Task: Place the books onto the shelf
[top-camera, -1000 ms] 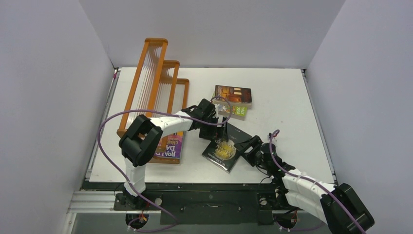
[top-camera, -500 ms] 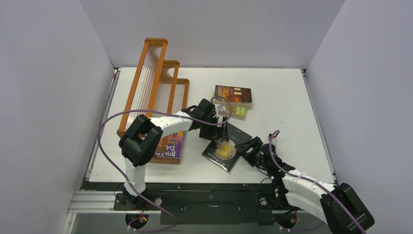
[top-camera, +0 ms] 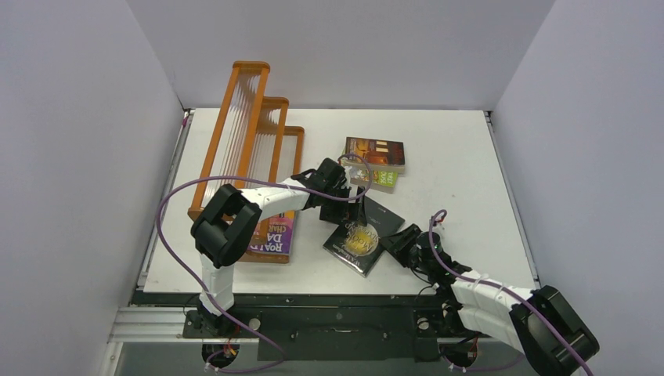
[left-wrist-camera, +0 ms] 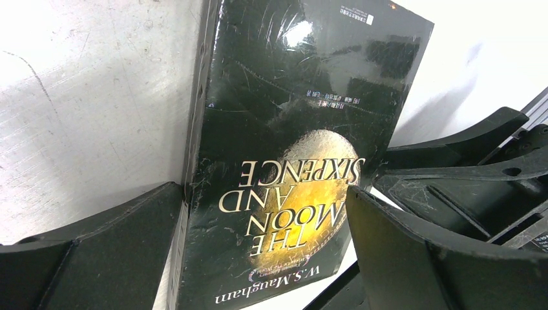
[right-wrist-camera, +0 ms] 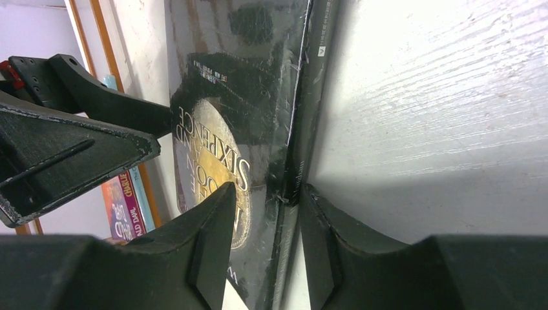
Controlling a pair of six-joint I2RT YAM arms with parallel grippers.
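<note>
The black book [top-camera: 356,243] with the gold moon on its cover lies on the white table [top-camera: 462,149], near the front middle and well apart from the shelf [top-camera: 249,133], which is at the left side. The left gripper [left-wrist-camera: 263,194] hangs over the left edge of this book. Its jaws are spread wide, one finger at each side of the cover, and neither finger grips it. The right gripper [right-wrist-camera: 268,188] comes from the near right. Its two fingers are close together on the book's edge, one over the cover and one at the underside. They seem to pinch it, but the view is too close to be sure. The Roald Dahl book [top-camera: 274,236] lies flat in the near end of the shelf. The brown-orange book [top-camera: 376,151] lies further back, partly on top of the green book [top-camera: 385,181].
</note>
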